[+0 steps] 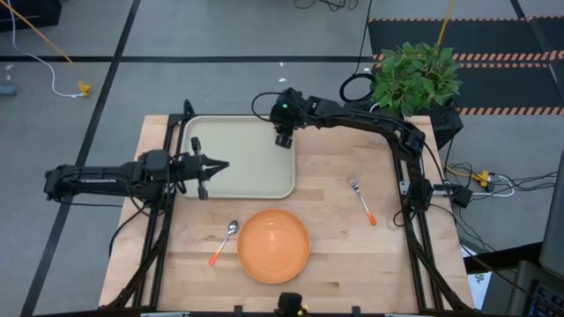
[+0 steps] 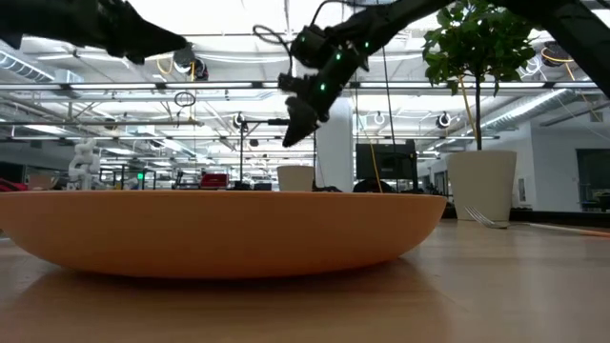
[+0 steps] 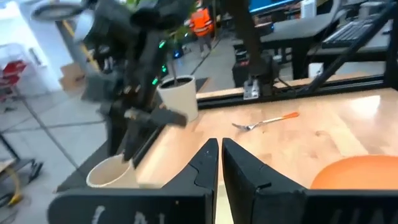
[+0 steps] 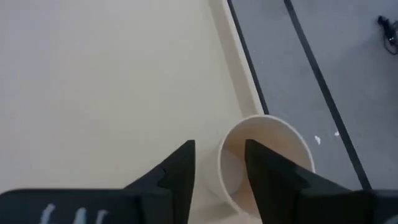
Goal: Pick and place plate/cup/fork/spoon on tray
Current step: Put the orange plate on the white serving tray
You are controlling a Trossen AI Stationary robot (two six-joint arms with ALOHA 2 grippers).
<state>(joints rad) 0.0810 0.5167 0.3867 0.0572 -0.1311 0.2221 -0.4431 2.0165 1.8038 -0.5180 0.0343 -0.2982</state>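
Observation:
The tan cup (image 4: 268, 163) stands upright on its base in the far right corner of the cream-green tray (image 1: 238, 158). It also shows in the low view (image 2: 295, 177) and the left wrist view (image 3: 112, 173). My right gripper (image 4: 217, 167) hangs open just above the cup, pointing down, clear of it in the low view (image 2: 295, 129). My left gripper (image 1: 218, 165) is shut and empty over the tray's left part. The orange plate (image 1: 273, 245), the spoon (image 1: 225, 240) and the fork (image 1: 362, 200) lie on the wooden table.
A white pot with a green plant (image 1: 414, 75) stands at the table's far right corner, beside the right arm's base. The fork lies to the right of the tray. The spoon lies just left of the plate, near the table's front edge.

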